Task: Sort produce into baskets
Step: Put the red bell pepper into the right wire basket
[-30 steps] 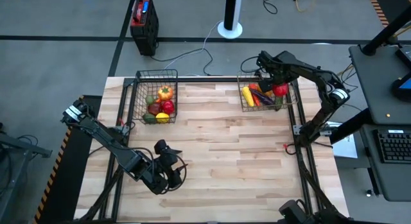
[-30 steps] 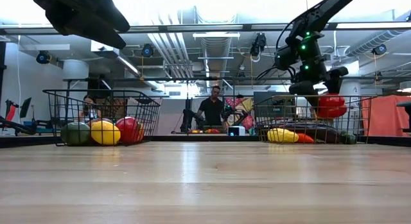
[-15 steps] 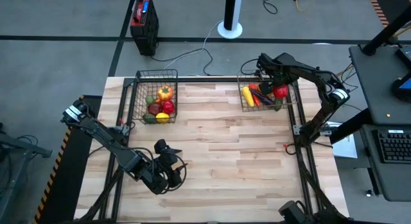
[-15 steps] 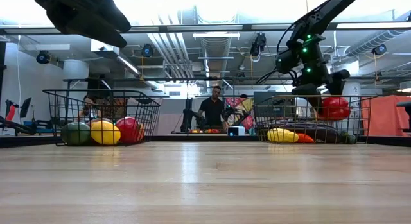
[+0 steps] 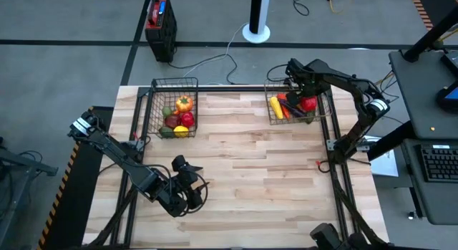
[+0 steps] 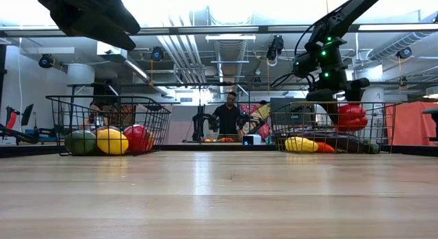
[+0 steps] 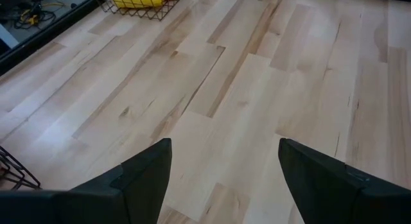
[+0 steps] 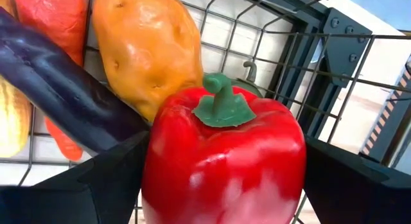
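Right gripper clamped on glossy red bell pepper inside right dark wire-mesh basket; purple eggplant seen from wrist only. Left gripper spread, empty.

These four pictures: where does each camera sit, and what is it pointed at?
High view: overhead, looking down on the table; both arms show.
Low view: tabletop level, facing both baskets; the right hand descends.
Left wrist view: over bare wood; open fingers.
Right wrist view: inside the right basket, fingers gripping the red pepper.
The pepper shows in three views.
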You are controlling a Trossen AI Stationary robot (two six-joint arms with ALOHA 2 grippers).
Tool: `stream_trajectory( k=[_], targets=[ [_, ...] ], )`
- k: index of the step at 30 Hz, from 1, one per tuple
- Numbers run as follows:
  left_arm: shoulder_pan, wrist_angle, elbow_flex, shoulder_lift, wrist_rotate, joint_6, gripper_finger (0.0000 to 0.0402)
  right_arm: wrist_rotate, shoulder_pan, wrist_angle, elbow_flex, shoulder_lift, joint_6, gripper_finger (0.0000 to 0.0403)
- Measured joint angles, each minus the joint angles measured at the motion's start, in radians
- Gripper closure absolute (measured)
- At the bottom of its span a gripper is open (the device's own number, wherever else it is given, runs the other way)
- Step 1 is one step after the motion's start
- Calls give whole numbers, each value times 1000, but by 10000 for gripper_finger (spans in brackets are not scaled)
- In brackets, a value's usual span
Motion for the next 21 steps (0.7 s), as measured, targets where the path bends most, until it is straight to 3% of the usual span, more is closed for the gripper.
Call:
stream_trajectory(
  k=[21],
  targets=[
    [0, 0, 0, 0, 0, 8, 133, -52, 0, 23, -15, 0, 42, 48]
  ],
)
